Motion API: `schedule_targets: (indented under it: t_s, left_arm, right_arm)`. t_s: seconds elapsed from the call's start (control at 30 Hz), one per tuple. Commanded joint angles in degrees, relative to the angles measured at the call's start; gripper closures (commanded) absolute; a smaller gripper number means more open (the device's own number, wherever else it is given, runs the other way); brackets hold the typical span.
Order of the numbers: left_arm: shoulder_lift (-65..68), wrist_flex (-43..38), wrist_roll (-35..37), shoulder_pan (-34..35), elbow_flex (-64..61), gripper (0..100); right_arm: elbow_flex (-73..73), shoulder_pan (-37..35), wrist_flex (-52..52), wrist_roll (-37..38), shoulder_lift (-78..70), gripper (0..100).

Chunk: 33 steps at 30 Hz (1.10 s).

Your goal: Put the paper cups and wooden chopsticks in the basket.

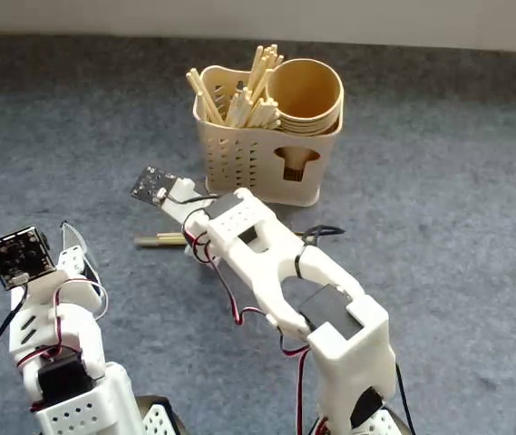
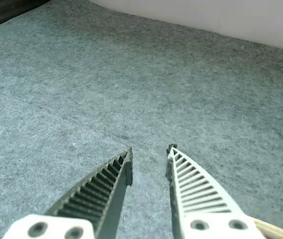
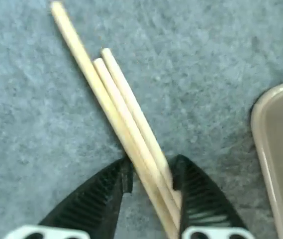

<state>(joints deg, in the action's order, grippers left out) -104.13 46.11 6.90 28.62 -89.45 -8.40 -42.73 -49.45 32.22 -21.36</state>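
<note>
A cream slotted basket (image 1: 267, 172) is seen standing upright on the grey-carpeted bench (image 1: 439, 227), toward 12 o'clock from the middle of the high view. A stack of paper cups (image 1: 307, 91) is nested in its 3 o'clock half, and a bundle of chopsticks (image 1: 248, 91) is stood on end in its 9 o'clock half, the tips fanned out above the rim.

Three loose chopsticks (image 1: 158, 240) are left lying flat on the bench at about 7 o'clock from the basket, close to it and laid side by side. The right arm is stretched across the middle of the bench to them. In its wrist view the right claw (image 3: 151, 172) is set astride the loose chopsticks (image 3: 121, 109): the jaws are held apart, the sticks pass between them and lie against one black finger, while a narrow gap is seen at the other. A rounded corner of the basket (image 3: 280, 149) is seen near by.

The left arm is placed at about 8 o'clock in the high view. The left claw (image 2: 148, 159) is held above bare carpet with its jaws apart and nothing between them.
</note>
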Motion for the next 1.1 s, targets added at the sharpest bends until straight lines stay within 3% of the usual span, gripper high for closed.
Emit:
schedule_targets:
  t_s: [0.0, 0.47, 1.07]
  left_arm:
    - [-0.5, -1.2, -0.1, -1.1, 0.3, 87]
    - [-0.5, -1.2, -0.1, -1.1, 0.3, 87]
    - [-0.5, -2.4, -0.1, -1.1, -0.2, 87]
  right_arm:
    - [2.2, -0.4, -7.6, 4.1, 5.4, 98.5]
    - [1.9, 2.9, -14.8, 4.0, 21.7, 99.4]
    - [2.3, 2.5, -12.1, -15.1, 40.5, 99.4]
